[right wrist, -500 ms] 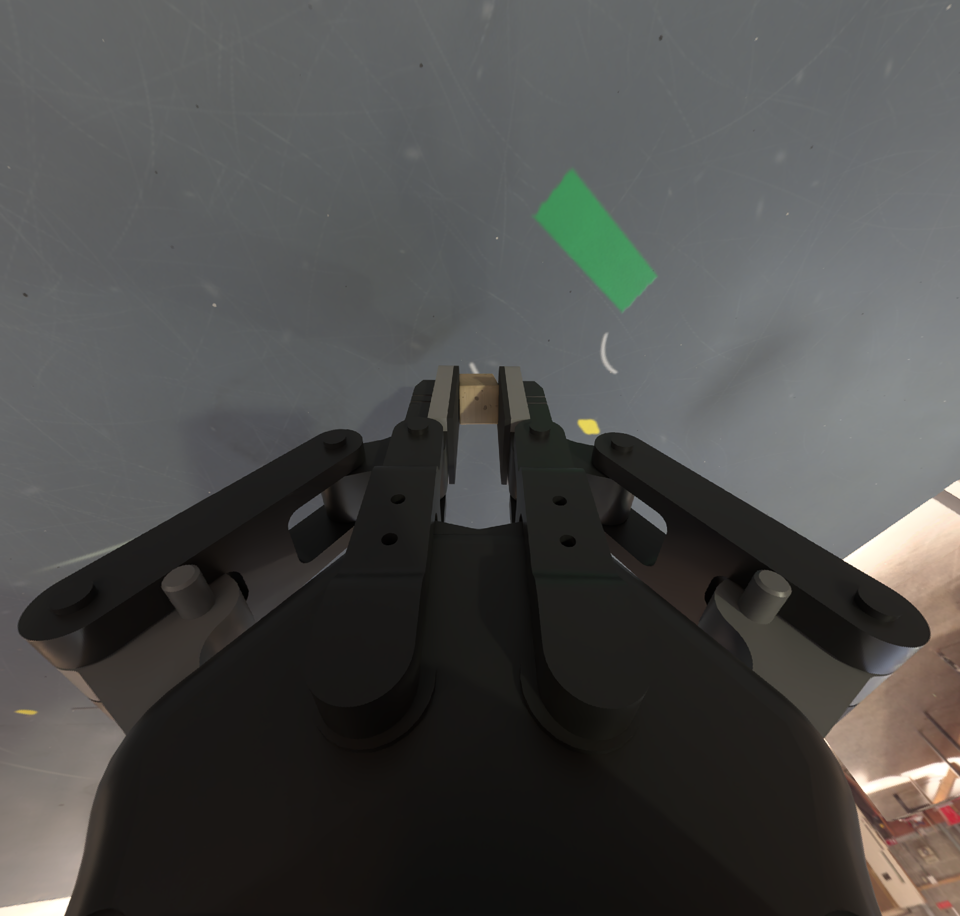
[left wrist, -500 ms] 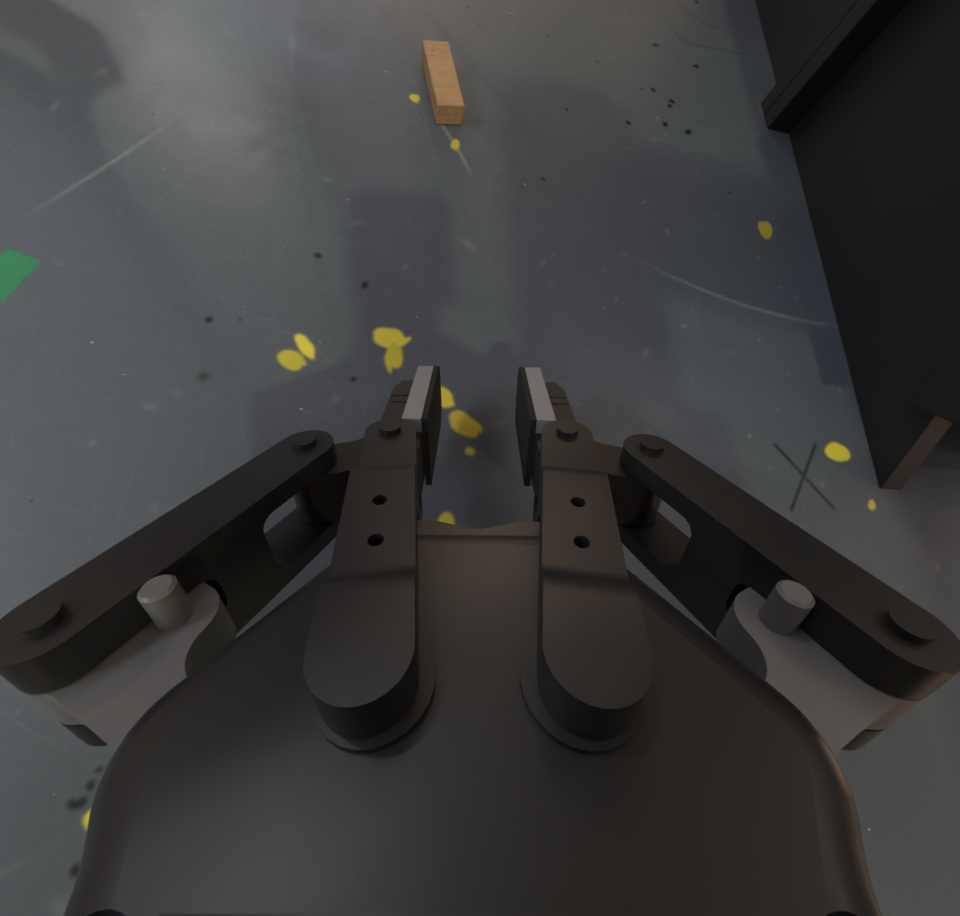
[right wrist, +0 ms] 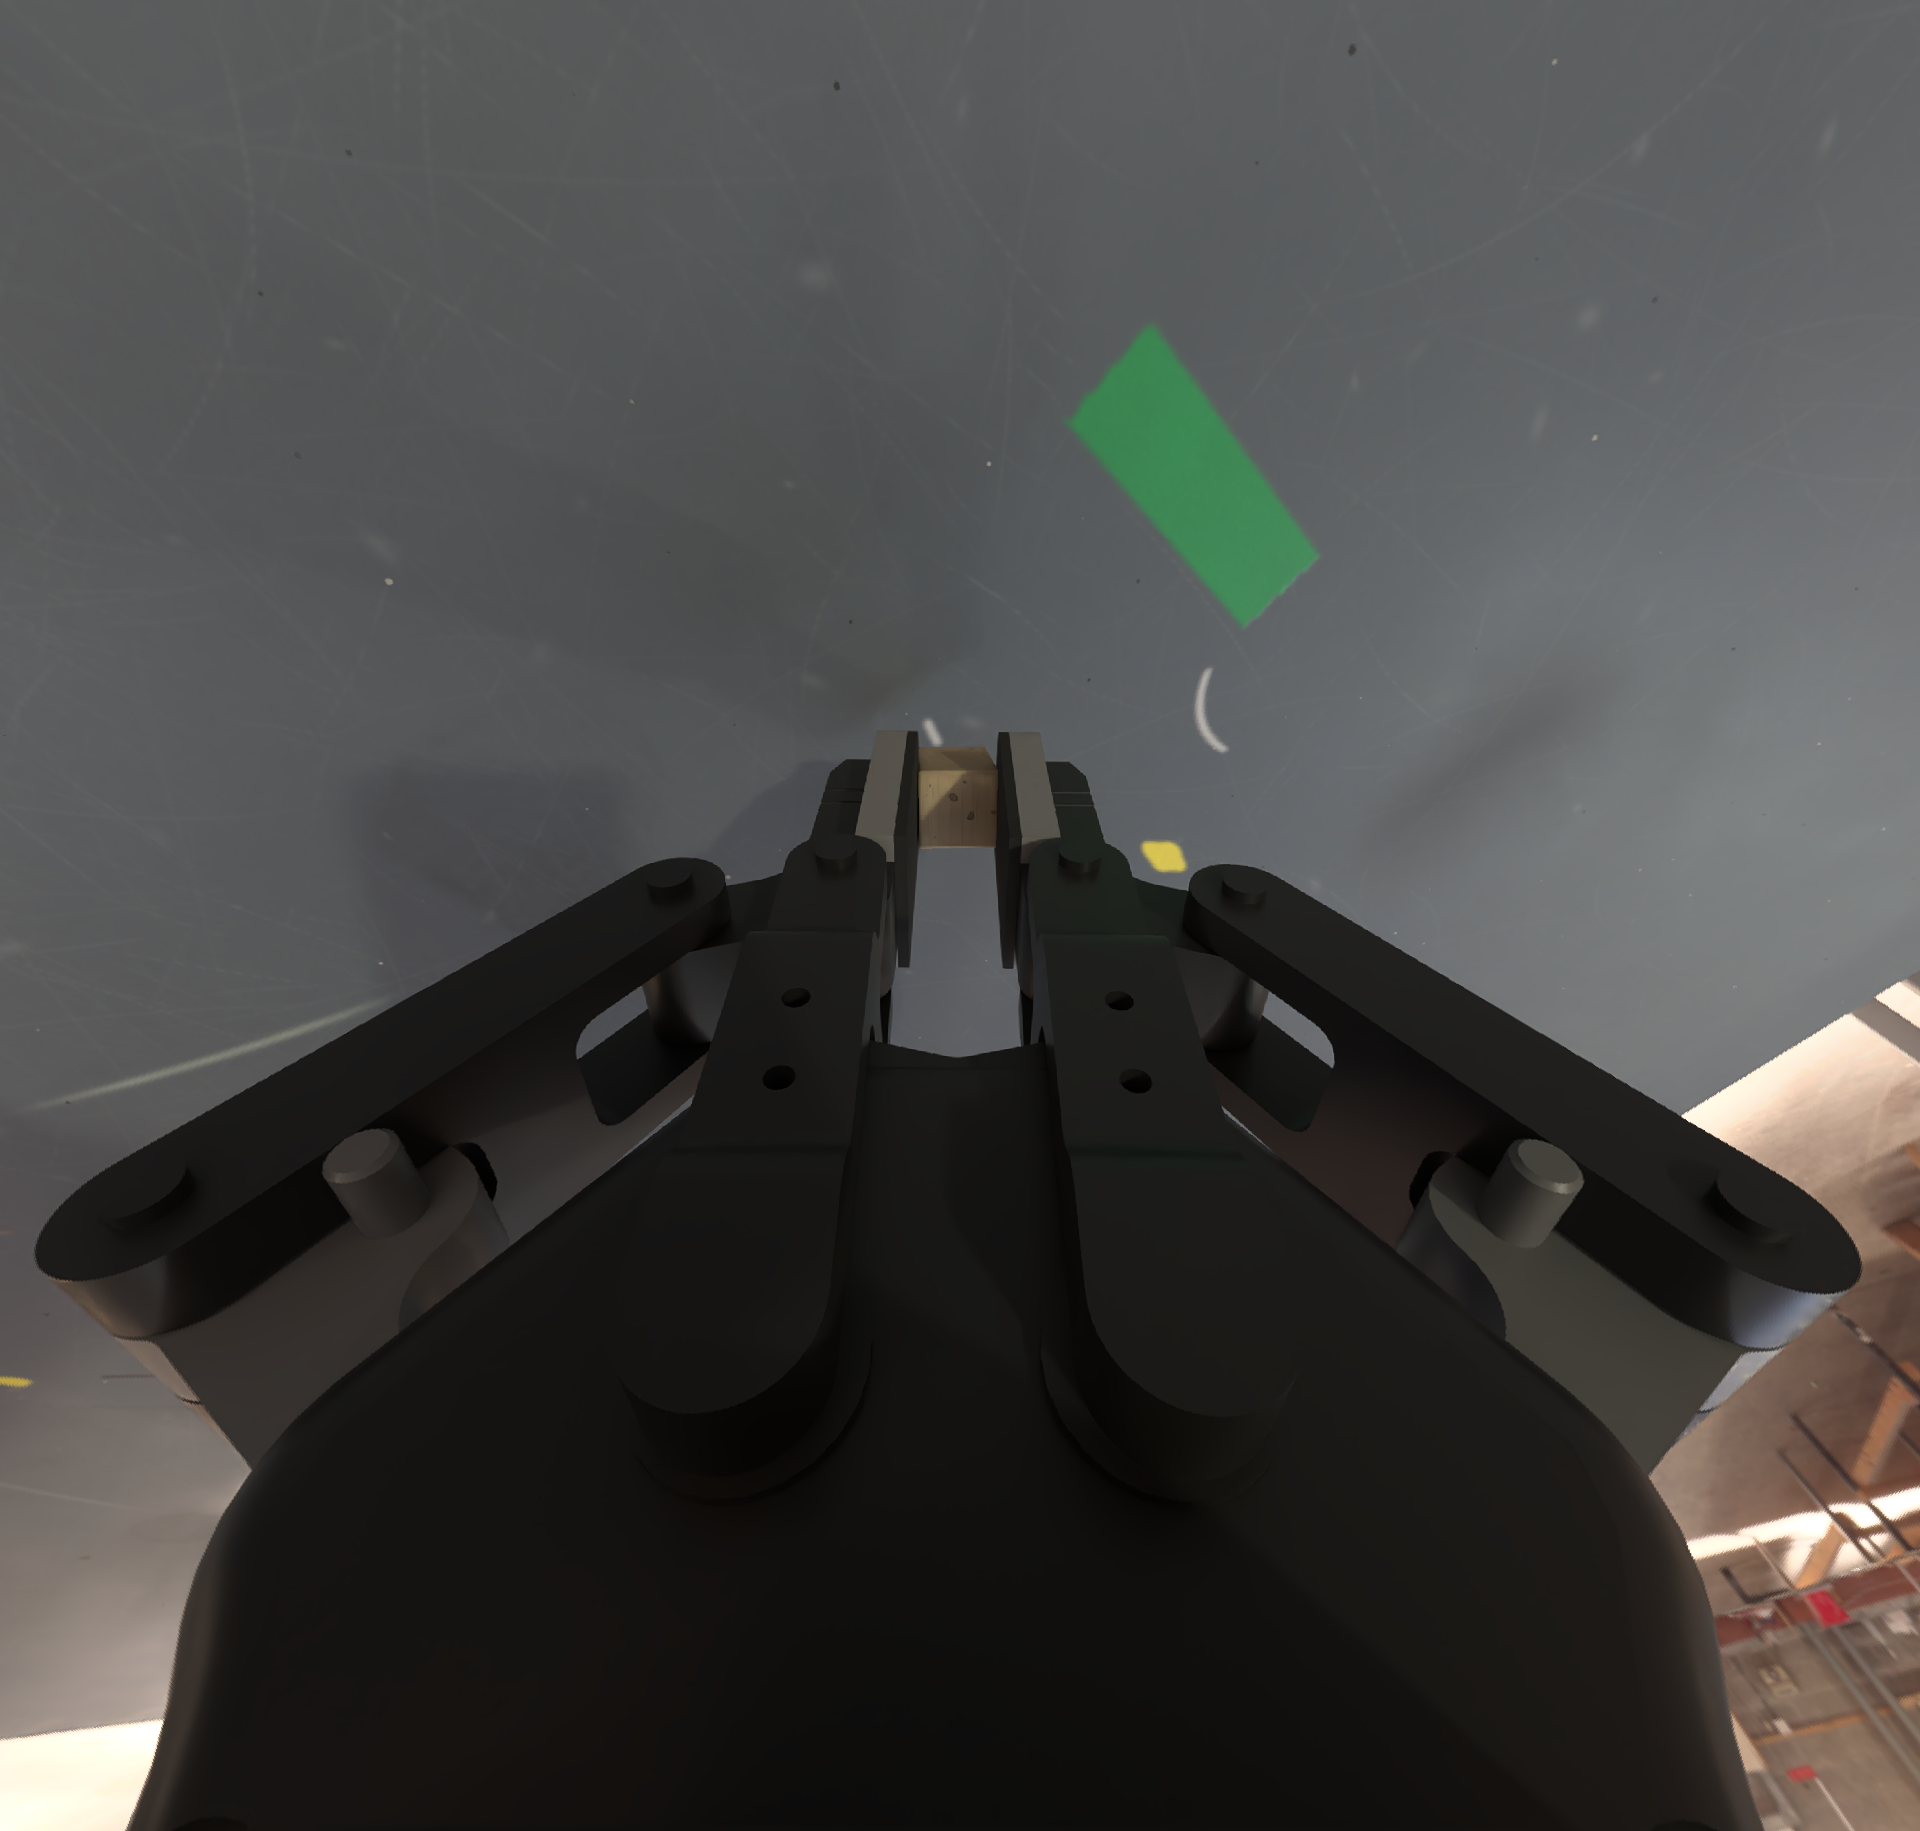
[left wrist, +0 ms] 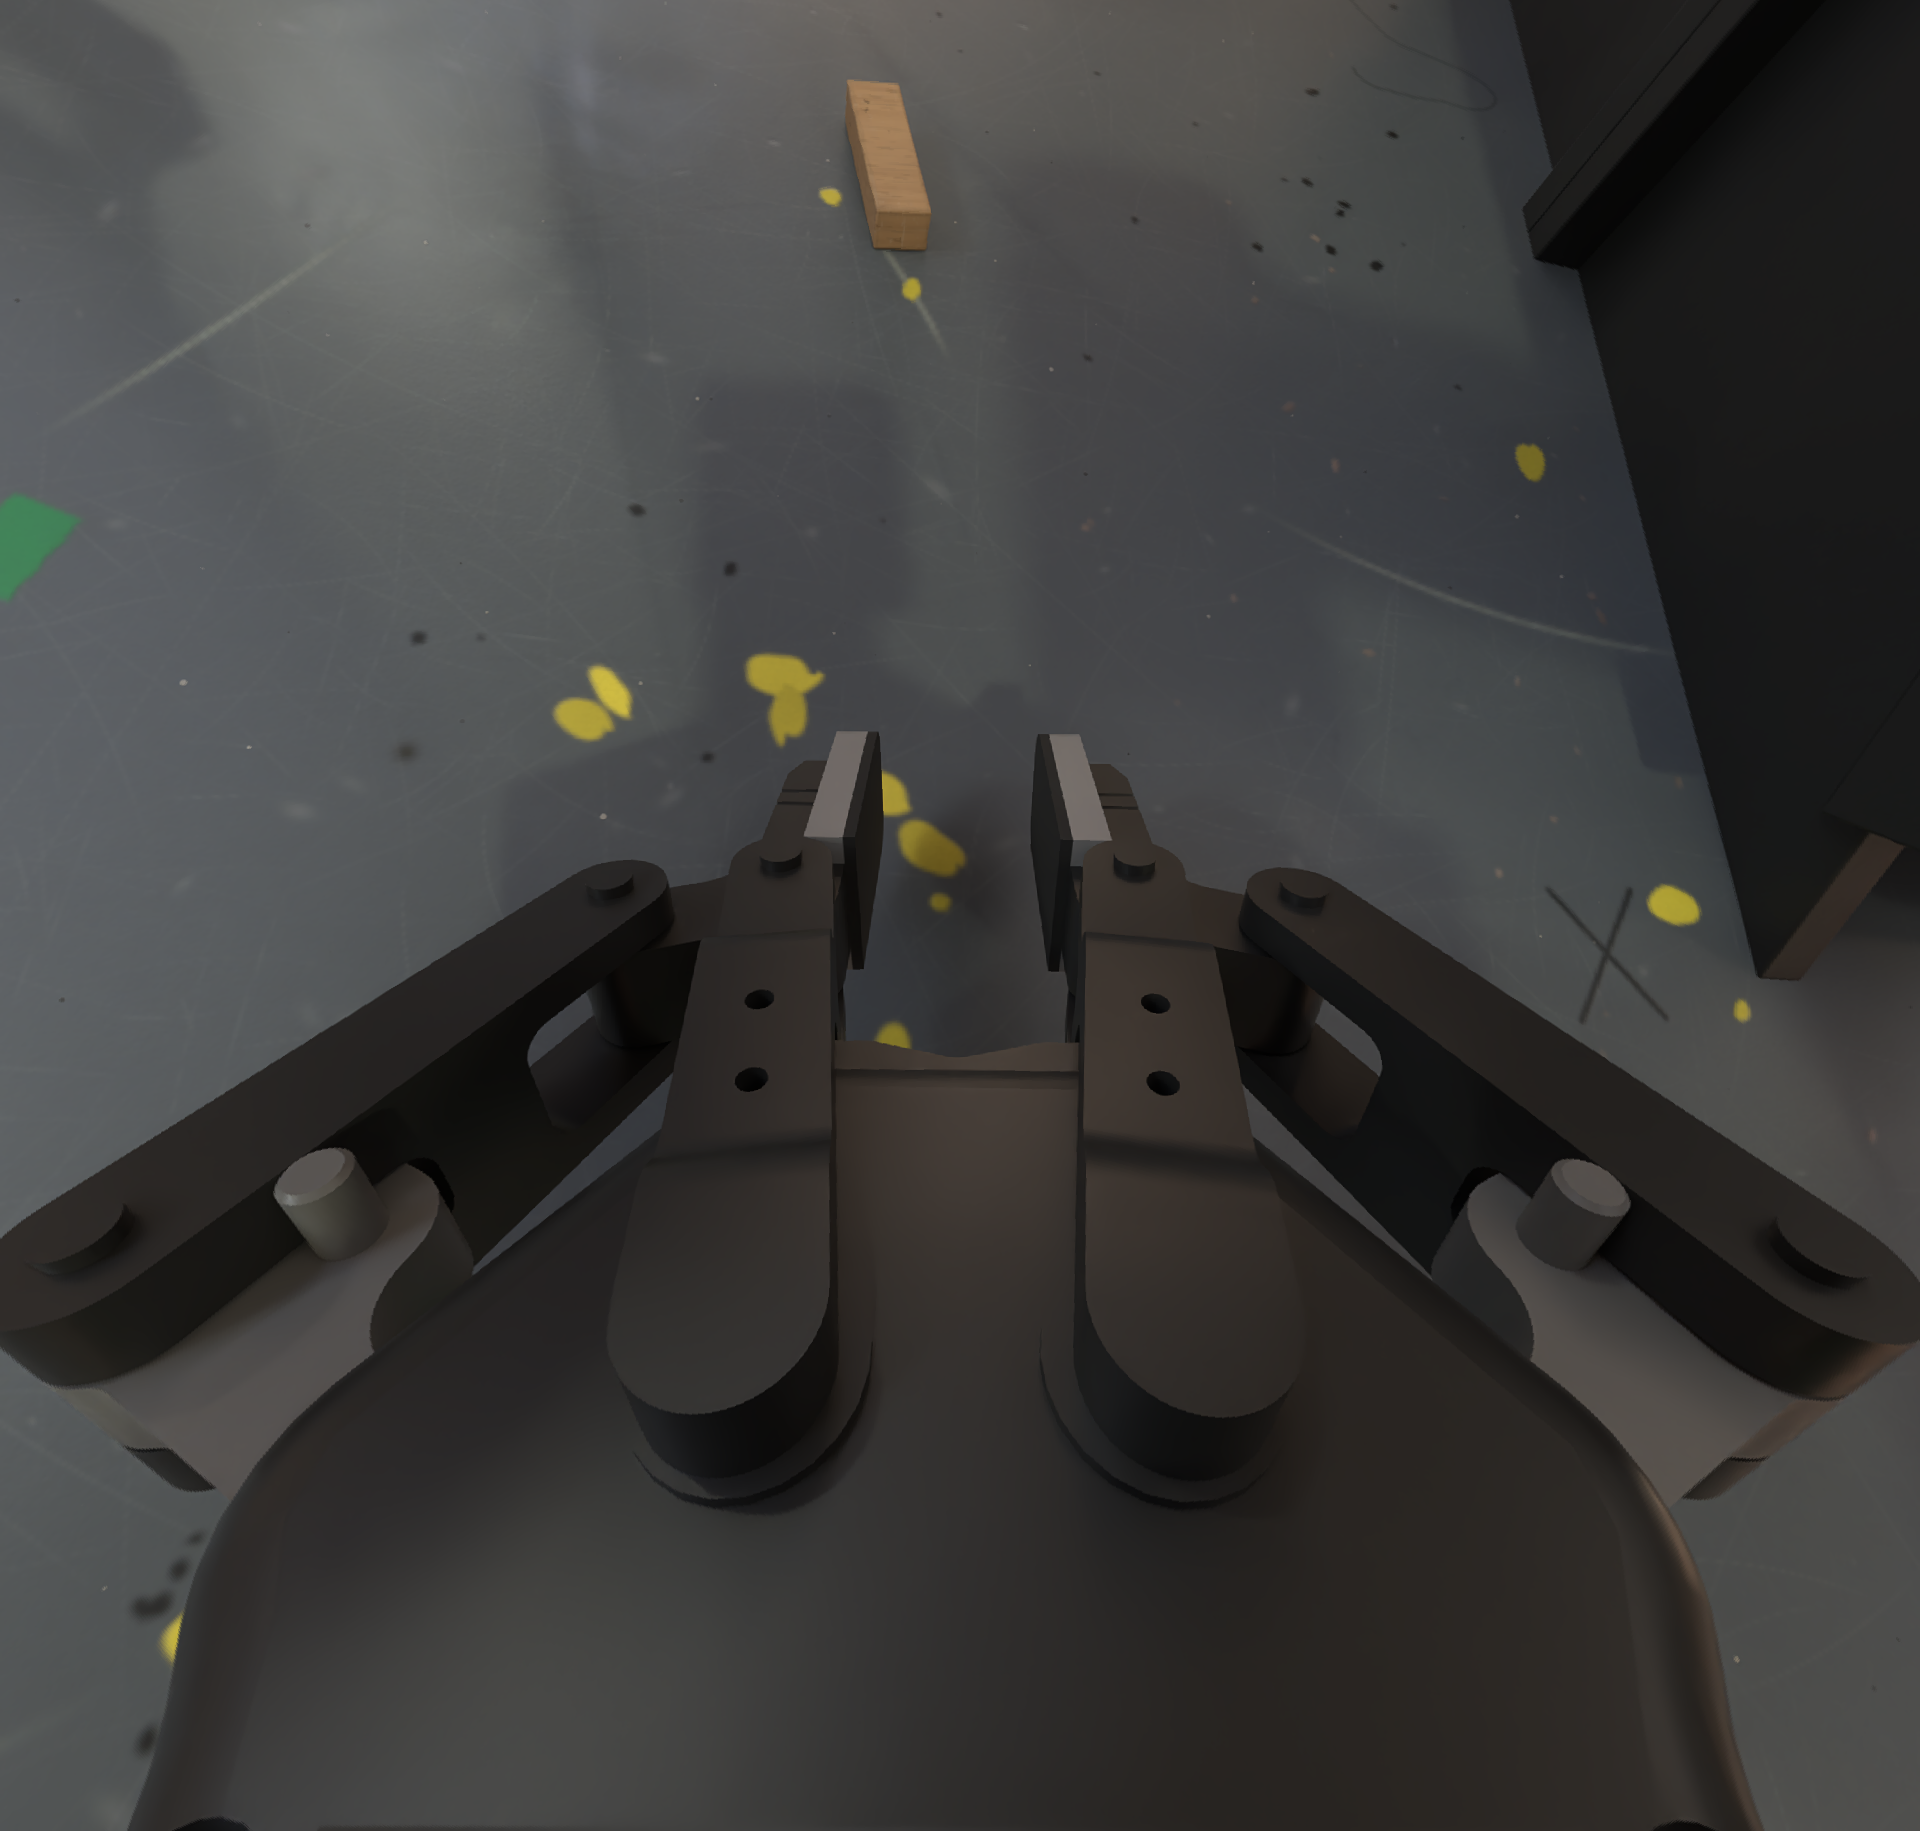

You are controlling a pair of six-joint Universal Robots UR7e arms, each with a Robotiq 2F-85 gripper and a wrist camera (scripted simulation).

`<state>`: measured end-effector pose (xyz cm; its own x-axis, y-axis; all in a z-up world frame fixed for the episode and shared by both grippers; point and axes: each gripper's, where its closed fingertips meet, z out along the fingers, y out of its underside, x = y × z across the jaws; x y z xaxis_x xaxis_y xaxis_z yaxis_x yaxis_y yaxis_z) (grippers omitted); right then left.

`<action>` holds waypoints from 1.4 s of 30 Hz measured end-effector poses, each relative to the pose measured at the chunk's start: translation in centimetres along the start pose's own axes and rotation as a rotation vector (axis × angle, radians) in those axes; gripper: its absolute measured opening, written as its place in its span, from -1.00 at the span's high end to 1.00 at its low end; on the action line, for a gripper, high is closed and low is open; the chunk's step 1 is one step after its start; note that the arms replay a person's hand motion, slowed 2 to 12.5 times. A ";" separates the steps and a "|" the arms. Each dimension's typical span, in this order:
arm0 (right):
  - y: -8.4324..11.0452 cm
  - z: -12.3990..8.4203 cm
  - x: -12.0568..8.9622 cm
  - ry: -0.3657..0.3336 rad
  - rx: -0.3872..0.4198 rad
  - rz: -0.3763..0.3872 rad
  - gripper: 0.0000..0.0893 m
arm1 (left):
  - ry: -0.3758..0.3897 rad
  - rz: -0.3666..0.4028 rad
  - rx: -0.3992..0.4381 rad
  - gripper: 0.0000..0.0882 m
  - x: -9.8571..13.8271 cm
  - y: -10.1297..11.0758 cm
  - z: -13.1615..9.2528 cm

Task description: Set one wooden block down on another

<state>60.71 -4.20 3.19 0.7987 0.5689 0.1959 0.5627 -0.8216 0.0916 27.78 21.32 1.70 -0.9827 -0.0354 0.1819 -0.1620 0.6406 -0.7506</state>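
Across the left wrist view, a scratched grey tabletop point(left wrist: 416, 379) flecked with yellow spots point(left wrist: 784, 680) is seen, with a wooden block point(left wrist: 886, 163) lying far ahead. The left gripper point(left wrist: 956, 825) is held apart, empty. From the right wrist, a green patch point(right wrist: 1193, 474) is shown; the right gripper point(right wrist: 957, 794) is clamped on a pale wooden block point(right wrist: 957, 807).

Right gripper point(right wrist: 957, 758): clamped on pale wooden block point(right wrist: 957, 802)
Table point(right wrist: 520, 379): grey, scratched
Green patch point(right wrist: 1193, 477): ahead, rightward
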 end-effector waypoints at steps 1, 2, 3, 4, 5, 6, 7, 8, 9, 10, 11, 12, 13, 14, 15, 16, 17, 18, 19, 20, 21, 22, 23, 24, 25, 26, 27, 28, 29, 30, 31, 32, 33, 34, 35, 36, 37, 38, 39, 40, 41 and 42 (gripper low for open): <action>0.0 0.0 0.0 -0.004 -0.005 -0.005 0.70 | 0.001 -0.001 0.001 0.40 0.0 0.0 0.0; 0.0 0.1 -0.1 -0.008 -0.010 -0.010 0.70 | 0.002 -0.003 0.001 0.40 0.0 0.0 0.0; 0.0 0.1 -0.1 -0.012 -0.016 -0.014 0.70 | 0.002 -0.004 0.002 0.40 0.0 0.0 0.0; 0.0 0.2 -0.2 -0.017 -0.022 -0.019 0.70 | 0.003 -0.005 0.002 0.41 0.0 0.0 0.0; 0.0 0.3 -0.2 -0.022 -0.028 -0.022 0.70 | 0.003 -0.006 0.002 0.41 0.0 0.0 0.0; 0.0 0.3 -0.3 -0.026 -0.033 -0.026 0.70 | 0.004 -0.006 0.003 0.41 0.0 0.0 0.0; 0.1 0.4 -0.3 -0.030 -0.039 -0.028 0.70 | 0.004 -0.007 0.003 0.41 0.0 0.0 0.0; 0.1 0.5 -0.3 -0.034 -0.044 -0.031 0.70 | 0.004 -0.007 0.003 0.41 0.0 0.0 0.0; 0.1 0.6 -0.3 -0.037 -0.049 -0.033 0.70 | 0.004 -0.007 0.003 0.41 0.0 0.0 0.0; 0.2 0.6 -0.3 -0.040 -0.055 -0.034 0.70 | 0.004 -0.008 0.003 0.41 0.0 0.0 0.0; 0.2 0.7 -0.3 -0.042 -0.060 -0.035 0.70 | 0.004 -0.008 0.003 0.41 0.0 0.0 0.0; 0.3 0.8 -0.3 -0.043 -0.065 -0.036 0.70 | 0.004 -0.008 0.003 0.41 0.0 0.0 0.0; 0.4 0.8 -0.3 -0.045 -0.070 -0.037 0.70 | 0.004 -0.008 0.003 0.41 0.0 0.0 0.0; 0.5 0.9 -0.3 -0.047 -0.073 -0.037 0.70 | 0.004 -0.008 0.003 0.41 0.0 0.0 0.0; 0.5 1.0 -0.3 -0.049 -0.074 -0.036 0.70 | 0.004 -0.008 0.003 0.41 0.0 0.0 0.0; 0.4 1.0 -0.3 -0.052 -0.075 -0.036 0.70 | 0.004 -0.008 0.003 0.41 0.0 0.0 0.0; 0.4 1.1 -0.3 -0.053 -0.075 -0.035 0.70 | 0.003 -0.008 0.003 0.41 -0.1 0.0 0.0; 0.4 1.1 -0.2 -0.055 -0.076 -0.033 0.70 | 0.002 -0.008 0.003 0.41 -0.1 0.0 0.0; 0.4 1.1 -0.2 -0.055 -0.077 -0.031 0.70 | 0.002 -0.009 0.003 0.41 -0.1 0.0 0.0; 0.4 1.1 -0.2 -0.056 -0.078 -0.029 0.70 | 0.002 -0.009 0.003 0.41 -0.1 0.0 0.0; 0.4 1.1 -0.2 -0.056 -0.080 -0.026 0.70 | 0.002 -0.009 0.003 0.41 -0.1 0.0 0.0; 0.4 1.1 -0.2 -0.056 -0.081 -0.025 0.70 | 0.002 -0.009 0.003 0.41 -0.1 0.0 0.0; 0.4 1.1 -0.2 -0.056 -0.082 -0.023 0.70 | 0.001 -0.009 0.003 0.41 -0.1 0.0 0.0; 0.4 1.1 -0.2 -0.056 -0.084 -0.021 0.70 | 0.001 -0.009 0.003 0.41 -0.1 0.0 0.0; 0.4 1.1 -0.2 -0.056 -0.086 -0.018 0.70 | 0.002 -0.010 0.004 0.41 -0.1 0.0 0.0; 0.4 1.1 -0.2 -0.056 -0.088 -0.014 0.70 | 0.002 -0.010 0.004 0.41 -0.1 0.0 0.0; 0.4 1.1 -0.2 -0.056 -0.091 -0.009 0.70 | 0.002 -0.011 0.004 0.41 -0.1 0.0 0.0; 0.4 1.1 -0.2 -0.056 -0.094 -0.004 0.70 | 0.003 -0.011 0.004 0.41 -0.1 0.0 0.0; 0.4 1.1 -0.2 -0.057 -0.096 0.001 0.70 | 0.003 -0.012 0.004 0.41 -0.1 0.0 0.0; 0.4 1.1 -0.2 -0.058 -0.100 0.006 0.70 | 0.004 -0.013 0.005 0.41 -0.1 0.0 0.0; 0.4 1.1 -0.3 -0.059 -0.103 0.011 0.70 | 0.004 -0.013 0.005 0.41 -0.1 0.0 0.0; 0.4 1.1 -0.3 -0.059 -0.107 0.015 0.70 | 0.004 -0.014 0.005 0.42 -0.1 -0.1 0.0; 0.4 1.1 -0.3 -0.058 -0.112 0.018 0.70 | 0.003 -0.014 0.005 0.42 -0.1 -0.1 -0.1; 0.4 1.1 -0.3 -0.057 -0.116 0.020 0.70 | 0.003 -0.015 0.006 0.42 -0.1 -0.1 -0.1; 0.4 1.0 -0.3 -0.054 -0.121 0.021 0.70 | 0.002 -0.015 0.006 0.42 -0.1 -0.1 -0.1; 0.4 1.0 -0.3 -0.049 -0.126 0.022 0.70 | 0.001 -0.015 0.005 0.42 -0.1 -0.1 -0.1; 0.5 0.9 -0.3 -0.043 -0.131 0.023 0.70 | 0.000 -0.014 0.005 0.42 -0.1 -0.1 -0.1; 0.5 0.8 -0.2 -0.035 -0.135 0.024 0.70 | 0.000 -0.014 0.005 0.42 -0.1 -0.1 0.0; 0.6 0.6 -0.1 -0.026 -0.138 0.028 0.70 | -0.001 -0.013 0.005 0.42 -0.1 0.0 0.0; 0.6 0.4 0.0 -0.016 -0.140 0.032 0.70 | -0.002 -0.013 0.005 0.42 -0.1 0.0 0.0; 0.6 0.1 0.0 -0.008 -0.139 0.039 0.70 | -0.003 -0.012 0.004 0.42 -0.1 0.0 0.0; 0.5 -0.1 0.1 0.001 -0.135 0.046 0.70 | -0.004 -0.012 0.004 0.42 -0.1 0.0 0.0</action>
<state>61.06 -4.57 3.39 0.8231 0.5301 0.2038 0.4913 -0.8446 0.2129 27.92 21.32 1.73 -0.9811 -0.0459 0.1879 -0.1737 0.6370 -0.7510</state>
